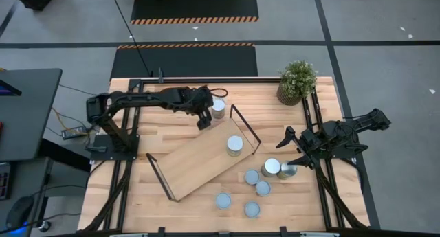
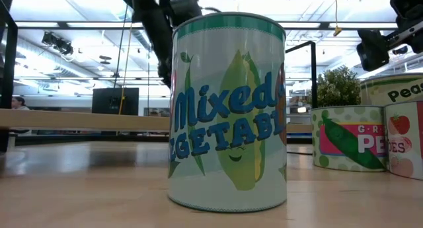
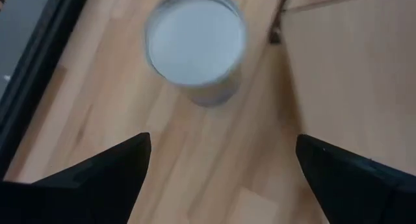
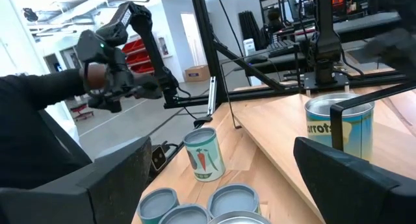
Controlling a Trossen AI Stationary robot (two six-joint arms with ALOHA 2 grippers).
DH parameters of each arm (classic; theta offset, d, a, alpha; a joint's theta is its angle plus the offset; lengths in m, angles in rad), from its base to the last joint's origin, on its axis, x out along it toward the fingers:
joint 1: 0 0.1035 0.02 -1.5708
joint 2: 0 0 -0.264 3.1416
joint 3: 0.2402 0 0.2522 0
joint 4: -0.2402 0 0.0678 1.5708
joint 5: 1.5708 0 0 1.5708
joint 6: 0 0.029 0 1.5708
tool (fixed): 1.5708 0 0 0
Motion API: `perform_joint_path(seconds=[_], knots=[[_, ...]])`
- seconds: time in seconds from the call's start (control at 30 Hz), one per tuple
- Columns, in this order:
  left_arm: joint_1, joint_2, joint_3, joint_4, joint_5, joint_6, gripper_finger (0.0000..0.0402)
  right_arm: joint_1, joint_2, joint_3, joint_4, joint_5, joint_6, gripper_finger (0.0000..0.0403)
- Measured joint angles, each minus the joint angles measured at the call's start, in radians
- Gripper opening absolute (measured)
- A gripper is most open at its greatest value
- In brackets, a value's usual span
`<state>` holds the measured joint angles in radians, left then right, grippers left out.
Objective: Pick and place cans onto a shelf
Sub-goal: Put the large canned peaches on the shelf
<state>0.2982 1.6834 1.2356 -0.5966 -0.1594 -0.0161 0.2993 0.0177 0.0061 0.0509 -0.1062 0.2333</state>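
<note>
High view shows you the left pincer (image 1: pixel 204 120) at the far side of the tabletop (image 1: pixel 137 196), just beside a lone can (image 1: pixel 218 109) that stands off the shelf (image 1: pixel 199 156) near its far end. In your left wrist view the two dark fingers (image 3: pixel 97 178) are spread wide with nothing between them, and that can's (image 3: pixel 195 45) smooth, pale round top sits beyond them on bare wood grain, with the shelf's black frame (image 3: pixel 276 23) next to it.

The shelf is a long light-wood board lying diagonally across the tabletop, with a thin black metal loop at each short end. One can (image 1: pixel 235 145) stands on it toward the far right end. The rest form a loose cluster (image 1: pixel 258 182) on the tabletop off the shelf's right side, small metal cylinders with silver-grey lids; two lie nearer the front edge. In the low view, one paper-labelled can (image 2: pixel 228 112) with corn artwork fills the middle, with a pea can (image 2: pixel 347 139) behind to the right.

Your right pincer (image 1: pixel 297 149) hovers at the right edge, just beside the cluster, fingers (image 4: pixel 351 178) apart and empty. Its arm is folded back over the right rail. The left arm reaches flat across from its base. A small potted plant (image 1: pixel 298 81) sits at the far right corner.
</note>
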Motion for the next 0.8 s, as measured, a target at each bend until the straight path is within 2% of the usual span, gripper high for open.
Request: perform_joint_path(seconds=[0.13,0.27,0.5,0.8], knots=[[0.030,0.057,0.000,0.035,0.005,0.048,0.0389,0.000,0.000,0.000,0.007,0.000,0.000,0.0383],[0.060,0.096,0.000,0.087,0.067,0.058,0.0389,0.000,0.000,0.000,0.018,0.000,0.000,0.0383],[0.108,0.136,0.000,0.135,0.109,0.081,0.0389,0.000,0.000,0.000,0.023,0.000,0.000,0.0383],[0.122,0.206,0.000,0.214,0.177,0.120,0.0389,0.000,0.000,0.000,0.024,0.000,0.000,0.0383]])
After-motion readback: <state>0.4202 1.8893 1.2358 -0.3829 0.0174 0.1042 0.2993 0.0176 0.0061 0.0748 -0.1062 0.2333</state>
